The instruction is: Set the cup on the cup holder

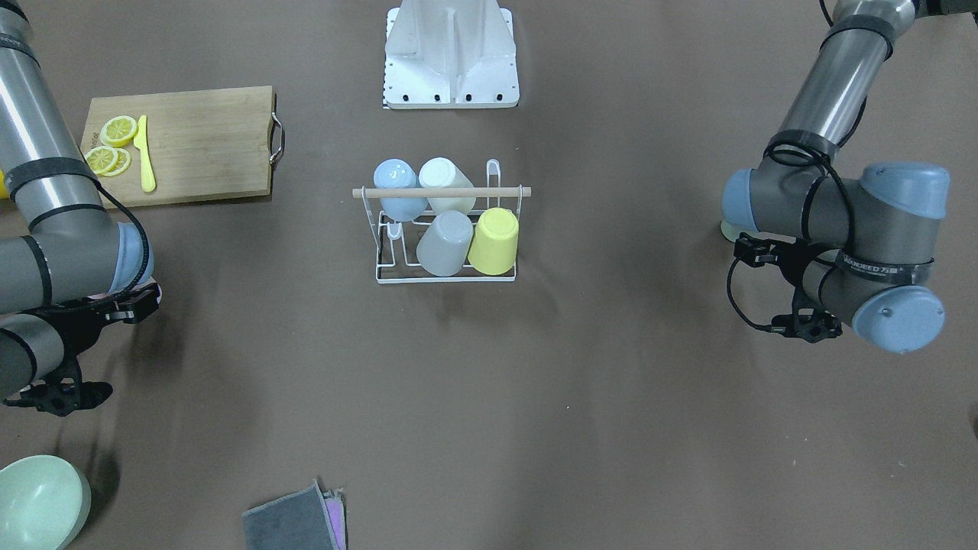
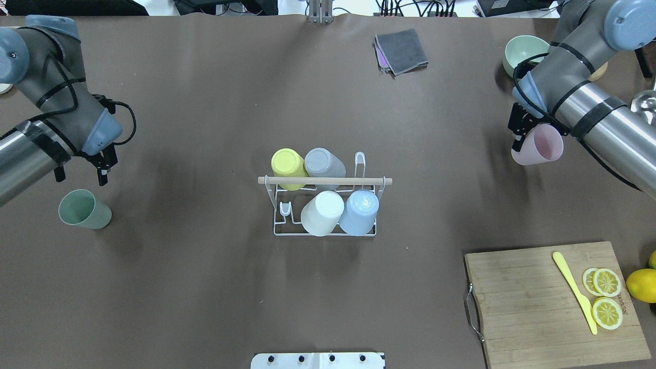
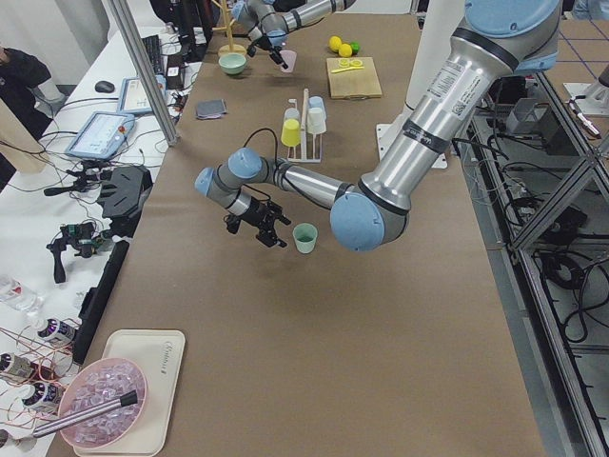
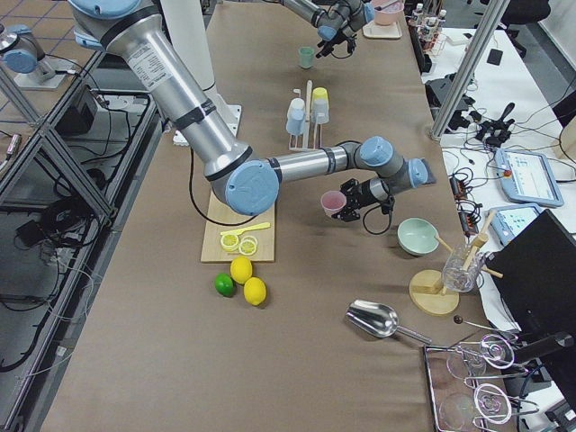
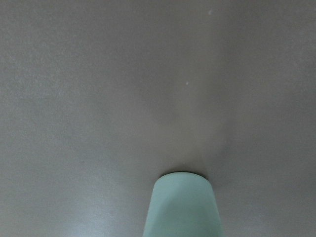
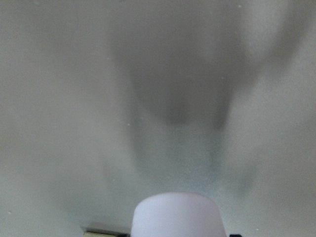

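The white wire cup holder (image 2: 279,225) with a wooden dowel handle stands at the table's centre and also shows in the front-facing view (image 1: 447,279). It holds yellow, grey, white and blue cups upside down. My left gripper (image 2: 104,171) is open and empty, just beyond a green cup (image 2: 84,209) that stands upright on the table. That cup fills the bottom of the left wrist view (image 5: 180,205). My right gripper (image 2: 518,138) is shut on a pink cup (image 2: 538,146) and holds it tilted above the table at the far right. The pink cup also shows in the right wrist view (image 6: 175,215).
A wooden cutting board (image 2: 533,302) with lemon slices and a yellow knife lies near right, with a whole lemon (image 2: 640,284) beside it. A green bowl (image 2: 525,51) sits behind the right arm. A folded grey cloth (image 2: 402,51) lies at the far edge.
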`<act>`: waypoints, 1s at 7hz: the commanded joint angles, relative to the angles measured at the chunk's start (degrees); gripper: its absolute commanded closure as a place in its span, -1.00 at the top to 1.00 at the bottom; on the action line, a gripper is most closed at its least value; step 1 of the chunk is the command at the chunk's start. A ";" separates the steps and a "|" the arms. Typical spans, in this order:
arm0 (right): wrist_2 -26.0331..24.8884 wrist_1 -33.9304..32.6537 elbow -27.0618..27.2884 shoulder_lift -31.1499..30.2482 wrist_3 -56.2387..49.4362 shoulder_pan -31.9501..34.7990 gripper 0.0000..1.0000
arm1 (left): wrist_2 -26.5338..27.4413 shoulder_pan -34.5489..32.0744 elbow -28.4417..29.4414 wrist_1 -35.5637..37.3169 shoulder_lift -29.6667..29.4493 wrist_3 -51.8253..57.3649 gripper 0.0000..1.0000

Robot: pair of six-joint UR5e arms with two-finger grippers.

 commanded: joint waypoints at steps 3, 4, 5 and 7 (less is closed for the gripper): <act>10.67 19.75 5.98 -5.50 -3.63 5.24 -0.26 | -1.27 1.44 -0.99 -0.07 1.50 -1.08 0.91; 17.04 22.86 5.72 -5.42 -3.37 5.34 -0.26 | -1.63 2.14 -0.90 -0.07 1.85 -1.18 0.91; 22.67 26.89 5.72 -5.07 -3.29 6.12 -0.27 | -1.63 2.49 -0.99 -0.07 2.37 -1.18 0.91; 35.95 32.00 5.63 -4.89 -3.98 6.30 -0.26 | -1.54 4.41 -0.99 -0.07 4.82 -1.18 0.91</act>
